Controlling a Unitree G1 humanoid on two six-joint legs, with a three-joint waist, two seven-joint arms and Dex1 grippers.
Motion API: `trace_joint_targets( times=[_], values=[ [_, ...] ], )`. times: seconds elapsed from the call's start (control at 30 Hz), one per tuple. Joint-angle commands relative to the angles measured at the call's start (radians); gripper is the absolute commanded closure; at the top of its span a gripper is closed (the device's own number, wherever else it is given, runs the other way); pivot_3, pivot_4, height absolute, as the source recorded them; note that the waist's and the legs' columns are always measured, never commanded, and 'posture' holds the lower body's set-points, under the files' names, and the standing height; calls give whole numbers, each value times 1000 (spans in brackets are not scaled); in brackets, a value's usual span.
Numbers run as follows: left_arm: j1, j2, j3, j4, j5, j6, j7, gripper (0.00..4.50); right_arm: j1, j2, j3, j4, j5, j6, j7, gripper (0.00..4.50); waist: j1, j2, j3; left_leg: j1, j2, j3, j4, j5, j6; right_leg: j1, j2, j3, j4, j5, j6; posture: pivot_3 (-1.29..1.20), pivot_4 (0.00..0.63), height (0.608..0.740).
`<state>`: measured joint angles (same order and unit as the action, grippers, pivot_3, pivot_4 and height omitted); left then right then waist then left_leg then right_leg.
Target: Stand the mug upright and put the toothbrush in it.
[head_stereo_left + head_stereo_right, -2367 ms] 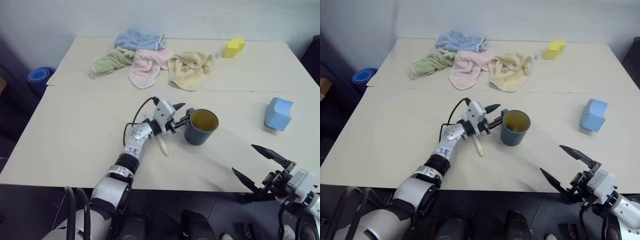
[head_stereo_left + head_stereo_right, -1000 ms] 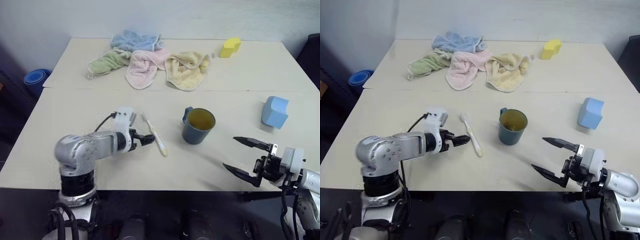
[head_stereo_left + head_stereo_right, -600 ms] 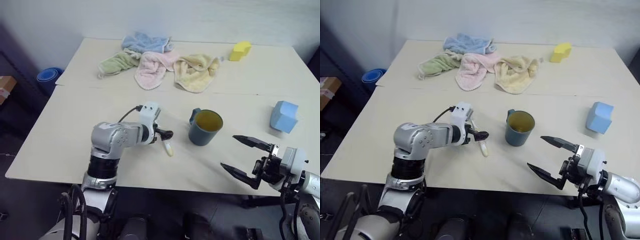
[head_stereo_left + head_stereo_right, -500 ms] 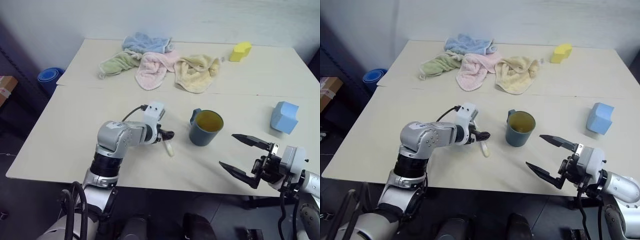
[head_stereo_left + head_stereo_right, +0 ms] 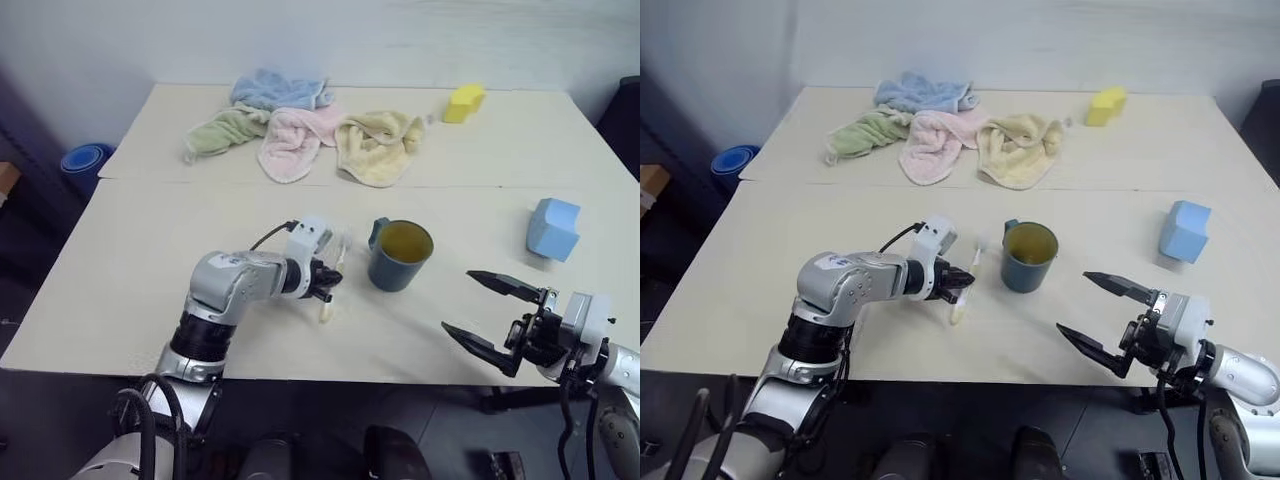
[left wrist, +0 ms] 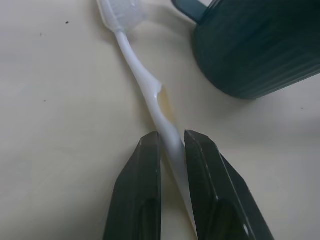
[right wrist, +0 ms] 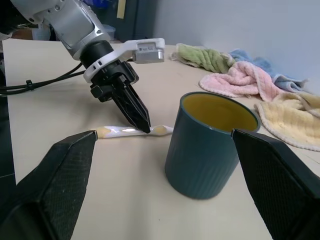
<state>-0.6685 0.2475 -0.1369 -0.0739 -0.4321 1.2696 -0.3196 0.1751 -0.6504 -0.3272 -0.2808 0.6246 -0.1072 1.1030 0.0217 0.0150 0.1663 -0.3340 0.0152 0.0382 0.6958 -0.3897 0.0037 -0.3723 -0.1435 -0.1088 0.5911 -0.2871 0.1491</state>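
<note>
The desk (image 5: 150, 250) is seen from above and in front by the two head views, both angled downward and set well back, so that the whole top is taken in; nearly the same scene is shared by the two. The left wrist view is aimed steeply down at the desk from very close, along its own fingers (image 6: 142, 195), with the toothbrush (image 6: 145, 82) and part of the mug (image 6: 255, 45) included. The right wrist view is held low and nearly level, looking across the desk at the mug, toothbrush and left gripper (image 7: 142, 122), which are shared with all other views.
</note>
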Motion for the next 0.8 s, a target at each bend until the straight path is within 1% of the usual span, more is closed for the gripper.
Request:
trace_joint_targets(
  times=[0.03,0.1,0.2,0.23,0.27,0.33,0.43,0.5,0.53,0.57,0.6,0.63,0.7,0.73,0.8],
  values=[
    [56,30,74,22,-22,-49,-52,4128,3,9,-40,2,13,-34,12,0,0,0,0,0,0,0,0,0,0,0,0,0,0,0,0,0,150,740],
    [44,59,112,29,-50,-76,-104,4289,25,9,-57,9,19,-49,25,0,2,0,0,-1,0,0,0,0,0,-2,0,0,0,0,0,0,150,740],
    [19,86,162,62,-61,-177,-161,4436,62,10,-82,20,23,-70,44,0,4,-1,1,-2,0,1,0,0,0,-2,0,1,0,0,0,0,150,740],
    [12,82,203,78,-78,-245,-189,4472,77,13,-95,28,24,-81,51,0,5,-1,1,-2,0,0,0,0,0,-2,0,0,0,0,0,0,150,740],
    [9,103,214,98,-77,-310,-237,4472,92,17,-110,42,26,-98,64,0,9,-2,1,-3,0,1,1,0,0,-2,0,0,-1,0,0,0,150,740],
    [6,133,213,137,-63,-397,-308,4472,110,24,-130,65,28,-121,81,0,11,-3,2,-4,-1,0,1,0,0,-2,0,0,-1,0,0,0,150,740],
    [-10,121,216,180,-67,-481,-358,4472,127,37,-146,114,29,-162,121,0,10,-3,2,-4,-1,0,1,0,0,-3,0,0,-1,0,0,0,150,740],
    [-29,134,190,209,-45,-493,-377,4472,130,43,-154,146,28,-186,143,0,7,-3,2,-4,-1,1,1,0,0,-3,0,0,-1,0,0,0,150,740],
    [-42,165,150,232,-12,-501,-407,4472,132,47,-159,165,28,-200,153,0,6,-3,2,-4,-1,1,1,0,0,-3,0,0,-1,0,0,0,150,740],
    [-56,203,92,253,38,-517,-439,4186,133,50,-163,186,28,-215,165,0,4,-3,2,-4,-1,1,1,0,0,-3,0,0,-1,0,0,0,150,740],
    [-76,233,50,271,67,-500,-456,4081,138,54,-167,212,28,-235,181,0,3,-3,2,-3,-1,1,0,0,0,-3,0,0,-1,0,0,0,150,740],
    [-93,257,14,279,85,-483,-478,3851,141,57,-169,230,28,-249,192,0,3,-3,2,-3,-1,1,0,0,0,-3,0,0,0,0,0,0,150,740],
    [-126,278,-24,269,94,-419,-487,3322,149,65,-173,258,30,-277,214,0,4,-3,3,-3,-1,2,-1,0,0,-3,0,0,-1,0,0,0,150,740],
    [-138,281,-41,258,105,-404,-483,2964,154,70,-175,271,31,-291,226,0,5,-3,3,-3,-1,2,-1,0,0,-3,0,0,-1,0,0,0,150,740],
    [-161,283,-79,246,143,-329,-439,2507,162,80,-177,288,33,-312,243,0,6,-4,3,-3,-1,2,-1,0,0,-3,0,0,-1,0,0,0,150,740]
  ],
)
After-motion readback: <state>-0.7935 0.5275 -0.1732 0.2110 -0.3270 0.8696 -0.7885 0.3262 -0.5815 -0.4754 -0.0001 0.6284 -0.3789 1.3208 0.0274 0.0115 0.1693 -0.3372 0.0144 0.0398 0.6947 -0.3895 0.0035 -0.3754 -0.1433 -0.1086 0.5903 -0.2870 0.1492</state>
